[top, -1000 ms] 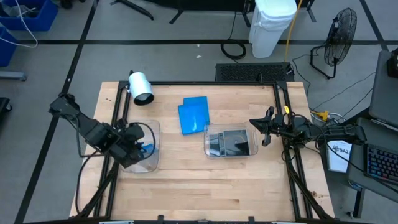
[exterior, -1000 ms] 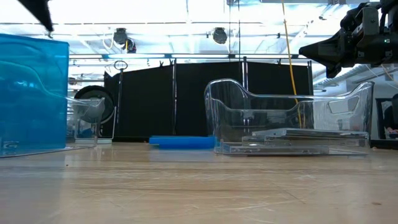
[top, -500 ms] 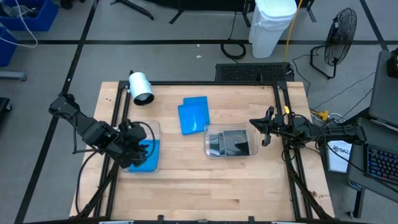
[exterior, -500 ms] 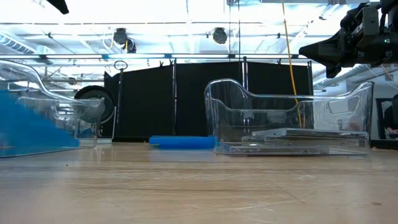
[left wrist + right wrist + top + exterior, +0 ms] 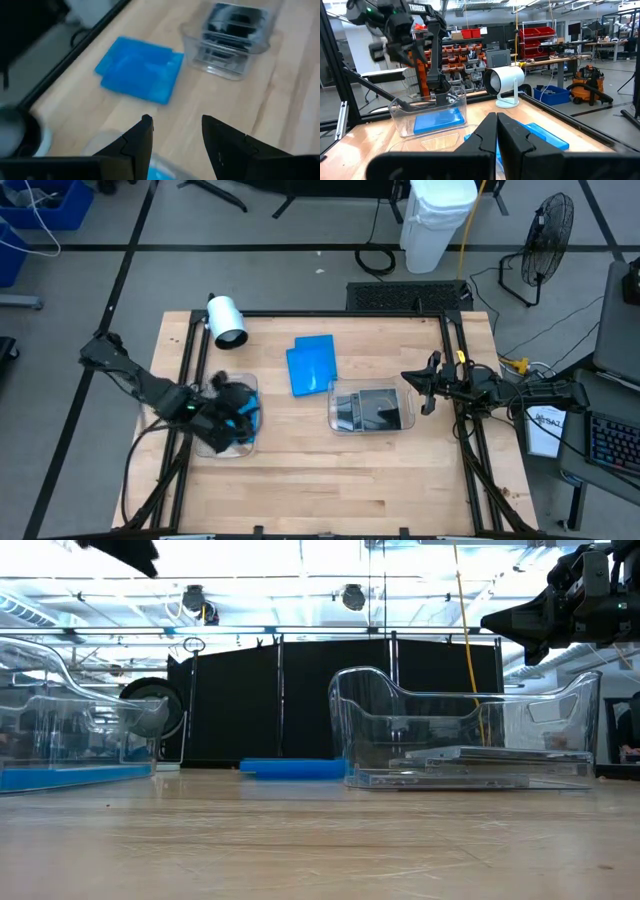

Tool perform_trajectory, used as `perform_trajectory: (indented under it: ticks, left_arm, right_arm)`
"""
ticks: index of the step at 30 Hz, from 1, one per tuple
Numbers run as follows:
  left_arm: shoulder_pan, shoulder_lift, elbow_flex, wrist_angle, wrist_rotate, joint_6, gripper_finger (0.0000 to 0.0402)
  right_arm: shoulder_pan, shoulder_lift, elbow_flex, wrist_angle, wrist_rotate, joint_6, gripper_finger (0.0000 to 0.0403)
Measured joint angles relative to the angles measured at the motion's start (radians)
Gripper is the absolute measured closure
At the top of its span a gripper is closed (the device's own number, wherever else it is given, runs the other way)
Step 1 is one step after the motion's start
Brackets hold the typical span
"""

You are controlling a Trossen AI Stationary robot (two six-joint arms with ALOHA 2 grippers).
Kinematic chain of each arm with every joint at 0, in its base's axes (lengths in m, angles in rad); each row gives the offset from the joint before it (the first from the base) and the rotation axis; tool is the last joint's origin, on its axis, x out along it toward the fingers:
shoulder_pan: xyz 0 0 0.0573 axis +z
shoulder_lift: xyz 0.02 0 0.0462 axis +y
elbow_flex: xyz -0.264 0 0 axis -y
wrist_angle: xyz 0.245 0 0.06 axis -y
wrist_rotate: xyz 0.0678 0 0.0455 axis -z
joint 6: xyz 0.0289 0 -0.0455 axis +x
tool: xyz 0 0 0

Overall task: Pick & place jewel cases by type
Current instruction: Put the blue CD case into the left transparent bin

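Two clear plastic trays with rounded corners are sitting on the pale wooden table (image 5: 330,470). The left tray (image 5: 243,442) is holding one bright blue jewel case (image 5: 70,776), lying flat on its floor and showing as a thin blue strip through the glossy see-through wall in the low view. The right tray (image 5: 371,411) is holding a small flat stack of dark, translucent jewel cases (image 5: 480,766), smooth and square-edged, resting on the tray bottom. Between the two trays and farther back, two more blue jewel cases (image 5: 312,364) are lying loose on the bare wood, overlapping each other a little, thin and square with a slightly frosted sheen. The left gripper (image 5: 172,135) is hanging over the left tray, its two dark fingers standing apart with nothing between them, pointing toward the loose blue pair. The right gripper (image 5: 424,392) is waiting at the right edge of the table, just beside the right tray, its fingers pressed together and holding nothing. A white cylinder-shaped device (image 5: 226,321) on a round base is standing at the far left corner of the table.
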Motion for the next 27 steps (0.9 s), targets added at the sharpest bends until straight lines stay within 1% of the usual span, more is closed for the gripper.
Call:
perform_trajectory:
  ticks: [3,5,7,8,9,11,15,17,21,27]
  left_arm:
    - [0.062,0.036,-0.092,0.294,0.062,0.325,0.0227]
    - [0.091,0.077,-0.13,0.488,0.119,0.523,0.0227]
    - [0.119,0.14,-0.135,0.645,0.167,0.673,0.0227]
    - [0.134,0.176,-0.13,0.677,0.172,0.72,0.0227]
    - [0.149,0.215,-0.12,0.682,0.165,0.747,0.0227]
    - [0.176,0.296,-0.082,0.673,0.12,0.774,0.0227]
    - [0.197,0.464,-0.007,0.586,-0.04,0.809,0.0227]
    - [0.199,0.548,0.038,0.555,-0.084,0.812,0.0227]
    - [0.199,0.687,0.134,0.477,-0.099,0.791,0.0227]
    - [0.215,0.836,0.223,0.387,-0.107,0.723,0.0227]
  right_arm:
    - [0.0,0.0,0.0,0.0,0.0,0.0,0.0399]
    - [0.0,0.0,0.0,0.0,0.0,0.0,0.0399]
    - [0.0,0.0,0.0,0.0,0.0,0.0,0.0399]
    - [0.0,0.0,0.0,0.0,0.0,0.0,0.0398]
    - [0.0,0.0,0.0,0.0,0.0,0.0,0.0399]
    - [0.0,0.0,0.0,0.0,0.0,0.0,0.0399]
    - [0.0,0.0,0.0,0.0,0.0,0.0,0.0399]
    - [0.0,0.0,0.0,0.0,0.0,0.0,0.0399]
    - [0.0,0.0,0.0,0.0,0.0,0.0,0.0399]
    - [0.0,0.0,0.0,0.0,0.0,0.0,0.0399]
